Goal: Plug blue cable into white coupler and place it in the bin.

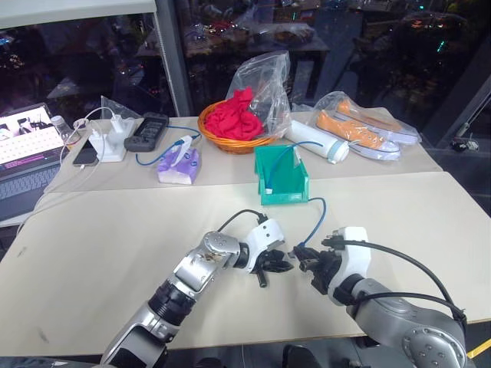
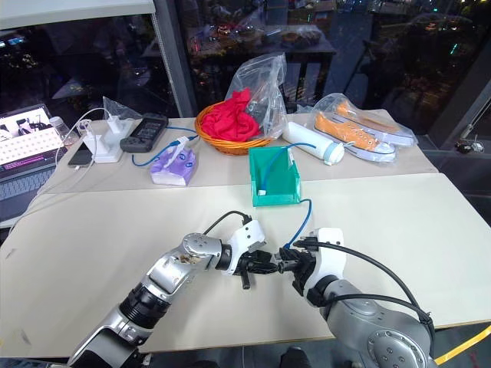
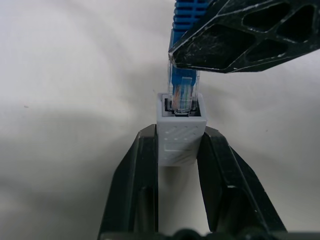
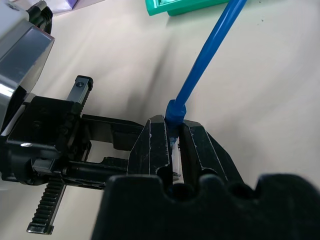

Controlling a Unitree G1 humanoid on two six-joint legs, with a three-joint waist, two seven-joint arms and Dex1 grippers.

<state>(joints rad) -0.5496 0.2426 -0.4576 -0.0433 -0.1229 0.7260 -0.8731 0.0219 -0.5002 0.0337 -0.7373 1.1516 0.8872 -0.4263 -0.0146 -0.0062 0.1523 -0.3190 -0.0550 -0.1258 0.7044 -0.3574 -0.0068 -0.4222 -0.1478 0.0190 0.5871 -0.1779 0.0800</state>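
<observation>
Centrally, low in the head views: left gripper (image 1: 270, 266) clamping the white coupler (image 3: 181, 134) between both fingers, right gripper (image 1: 308, 264) pinching shut on the plug end of the blue cable (image 1: 317, 216). Meeting tip to tip just above the table (image 1: 115, 230), clear plug sitting in the coupler's socket mouth; depth of seating not readable. Cable arcing up-frame from the right gripper, trailing up to the front right corner of the bin (image 1: 281, 178) standing upper centre, well apart from both grippers, other end lying outside it.
</observation>
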